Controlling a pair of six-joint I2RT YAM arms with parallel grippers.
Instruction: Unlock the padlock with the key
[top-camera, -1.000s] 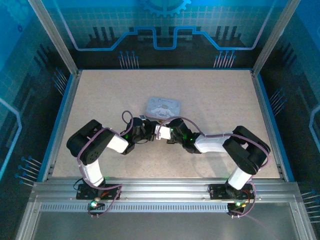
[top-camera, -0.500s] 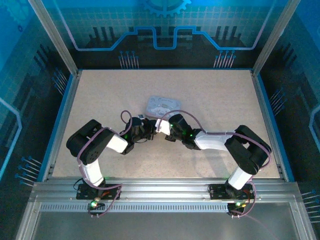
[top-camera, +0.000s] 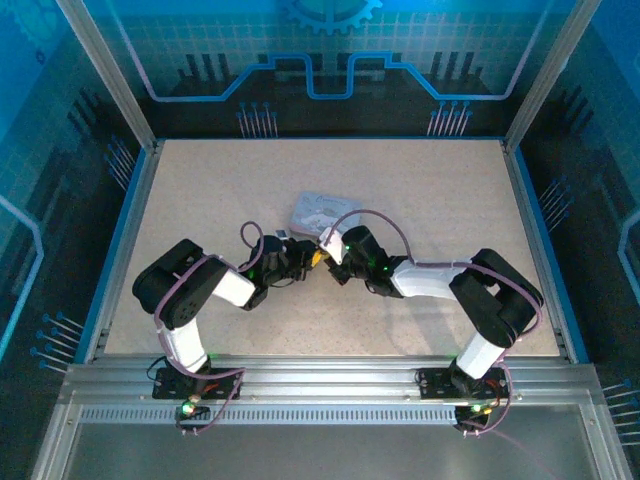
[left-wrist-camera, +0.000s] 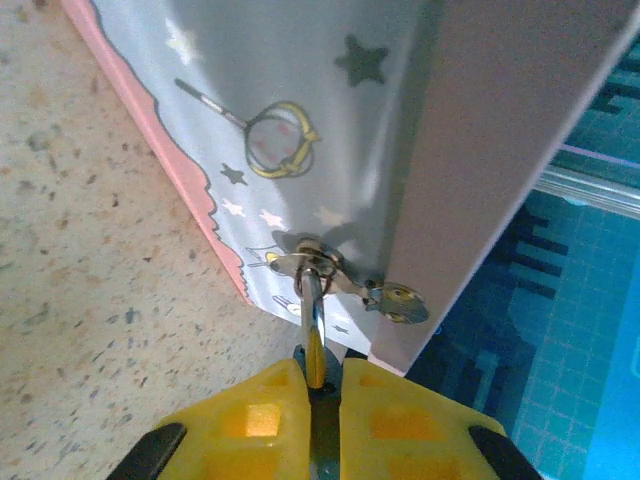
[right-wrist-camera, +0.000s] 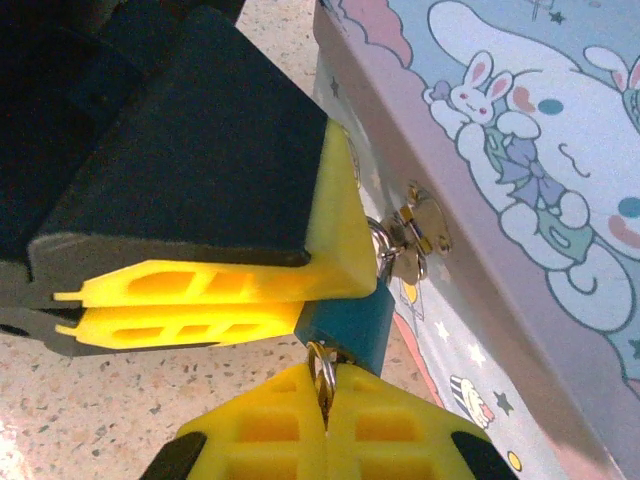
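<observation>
Both pads (right-wrist-camera: 250, 430) of the right gripper (right-wrist-camera: 325, 402) pinch the key (right-wrist-camera: 322, 375) under the padlock (right-wrist-camera: 348, 322). The left gripper (left-wrist-camera: 322, 382) clamps the padlock body, its shackle threaded through the hasp (right-wrist-camera: 415, 235) on the box (right-wrist-camera: 520, 200), which sits on the surface (left-wrist-camera: 90, 250).

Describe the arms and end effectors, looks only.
The left arm and right arm match: black joint housings, white forearm links, purple cables looped alongside, and green lights near the wrists. The left end effector and right end effector have black fingers faced with yellow ribbed pads.
</observation>
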